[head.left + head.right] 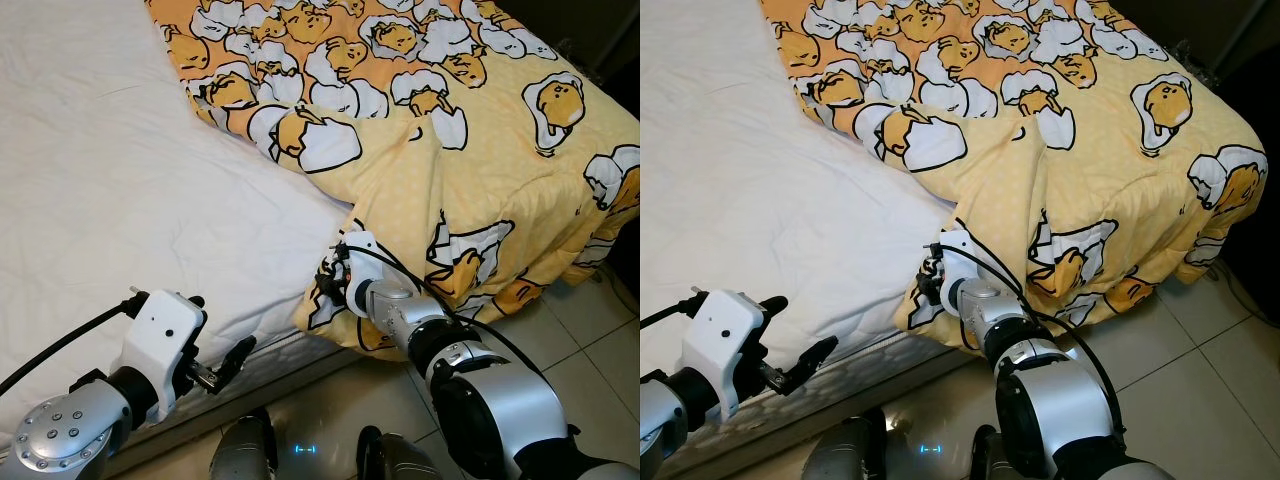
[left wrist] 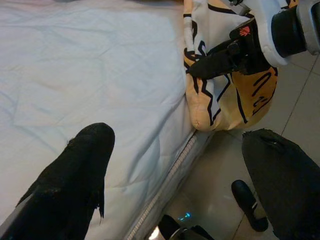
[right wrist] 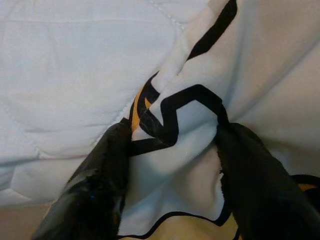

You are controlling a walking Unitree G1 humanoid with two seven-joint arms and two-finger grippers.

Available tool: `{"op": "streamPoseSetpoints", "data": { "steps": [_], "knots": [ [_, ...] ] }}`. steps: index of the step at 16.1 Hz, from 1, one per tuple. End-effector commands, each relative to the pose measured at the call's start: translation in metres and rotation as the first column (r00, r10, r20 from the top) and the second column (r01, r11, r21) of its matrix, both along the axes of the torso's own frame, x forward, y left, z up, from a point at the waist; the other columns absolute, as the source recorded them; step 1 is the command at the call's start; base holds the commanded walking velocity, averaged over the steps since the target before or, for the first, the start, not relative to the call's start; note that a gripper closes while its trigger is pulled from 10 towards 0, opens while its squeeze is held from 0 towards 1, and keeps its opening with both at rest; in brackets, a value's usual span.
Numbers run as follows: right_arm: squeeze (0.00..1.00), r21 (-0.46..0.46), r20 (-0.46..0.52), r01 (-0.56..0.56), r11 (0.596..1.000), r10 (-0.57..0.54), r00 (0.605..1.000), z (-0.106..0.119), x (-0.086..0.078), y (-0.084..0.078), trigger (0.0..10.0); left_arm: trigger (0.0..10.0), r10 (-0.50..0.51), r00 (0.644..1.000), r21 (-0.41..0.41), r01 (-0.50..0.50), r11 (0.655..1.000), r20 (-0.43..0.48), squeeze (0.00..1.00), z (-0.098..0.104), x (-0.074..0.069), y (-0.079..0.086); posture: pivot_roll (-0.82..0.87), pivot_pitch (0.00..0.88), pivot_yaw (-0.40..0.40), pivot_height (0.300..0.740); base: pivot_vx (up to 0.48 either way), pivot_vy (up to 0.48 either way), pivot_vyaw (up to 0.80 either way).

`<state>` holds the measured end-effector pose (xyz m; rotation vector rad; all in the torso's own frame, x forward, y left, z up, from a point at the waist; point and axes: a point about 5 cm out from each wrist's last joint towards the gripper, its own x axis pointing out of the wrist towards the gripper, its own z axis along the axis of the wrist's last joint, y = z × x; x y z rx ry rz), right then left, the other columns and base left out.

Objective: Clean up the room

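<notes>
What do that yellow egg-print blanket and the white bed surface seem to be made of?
The blanket looks like soft, matte padded fabric: it bunches in thick folds where the right tool pinches it. The white bed surface appears to be quilted cloth, with faint stitched lines and wrinkles.

Bright, even light; right wrist view reasonably sharp

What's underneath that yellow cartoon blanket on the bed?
Where the yellow blanket is pulled back, a white mattress cover shows. The right gripper pinches the blanket's corner at the bed edge; the left gripper hovers open. Whatever lies under the bunched blanket is covered.
</notes>
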<state>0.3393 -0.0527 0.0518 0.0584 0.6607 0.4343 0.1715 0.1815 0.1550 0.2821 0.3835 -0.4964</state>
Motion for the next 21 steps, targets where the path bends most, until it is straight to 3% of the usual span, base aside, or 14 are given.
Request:
{"op": "streamPoseSetpoints", "data": {
  "steps": [1, 12, 15, 19, 20, 21],
  "knots": [
    [0.0, -0.01, -0.024, 0.002, 1.0, -0.002, 1.0, -0.004, -0.002, -0.003, 0.0, 10.0, -0.027, 1.0, 0.001, 0.028, 1.0, -0.003, 0.36, 0.002, -0.002, -0.003, 0.26, 0.246, -0.018, 0.74, 0.0, 0.0, 0.0],
    [0.0, -0.01, -0.019, -0.006, 1.0, 0.005, 1.0, -0.005, -0.002, -0.01, 0.0, 10.0, -0.042, 0.999, -0.002, 0.042, 0.999, -0.019, 0.36, 0.002, 0.0, -0.002, 0.25, 0.243, -0.013, 0.74, 0.0, 0.0, 0.0],
    [0.0, 0.006, -0.015, -0.145, 0.989, 0.145, 0.989, -0.01, -0.008, -0.008, 0.0, 10.0, -0.048, 0.999, 0.001, 0.048, 0.999, -0.021, 0.36, 0.002, 0.001, -0.002, 0.24, 0.239, -0.012, 0.74, 0.0, 0.0, 0.0],
    [0.0, 0.099, -0.026, -0.361, 0.927, 0.365, 0.931, -0.023, -0.026, -0.013, 0.0, 10.0, -0.051, 0.998, -0.002, 0.051, 0.999, -0.023, 0.36, 0.001, 0.004, -0.002, 0.23, 0.239, -0.006, 0.74, 0.0, 0.0, 0.0],
    [0.0, 0.156, -0.074, -0.545, 0.824, 0.56, 0.825, -0.039, -0.05, -0.016, 0.0, 10.0, -0.058, 0.998, -0.007, 0.058, 0.998, -0.024, 0.36, 0.0, 0.005, -0.003, 0.22, 0.233, -0.004, 0.74, 0.0, 0.0, 0.0],
    [0.0, 0.175, -0.09, -0.594, 0.785, 0.613, 0.785, -0.043, -0.058, -0.018, 0.0, 10.0, -0.06, 0.998, -0.008, 0.06, 0.998, -0.024, 0.36, 0.0, 0.006, -0.003, 0.22, 0.233, -0.004, 0.74, 0.0, 0.0, 0.0]
  ]
}}
